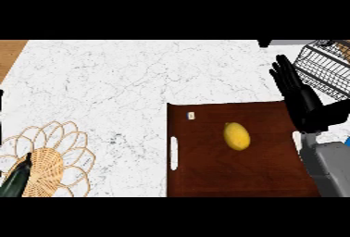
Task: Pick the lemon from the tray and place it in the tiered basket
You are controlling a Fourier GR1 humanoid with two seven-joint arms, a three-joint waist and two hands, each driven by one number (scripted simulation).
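With the lemon (236,136) lying near the centre of the tray (205,180) and the right hand (301,95) open wide, fingers straight, over its far right corner beside the basket (327,60), bring the hand across the lemon's narrow width before closing.

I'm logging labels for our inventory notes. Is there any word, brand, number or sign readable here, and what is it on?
No readable text anywhere.
Small pale tag near the far left corner of the brown tray: too small to read.
Lemon, wire basket, woven mat: no markings visible.
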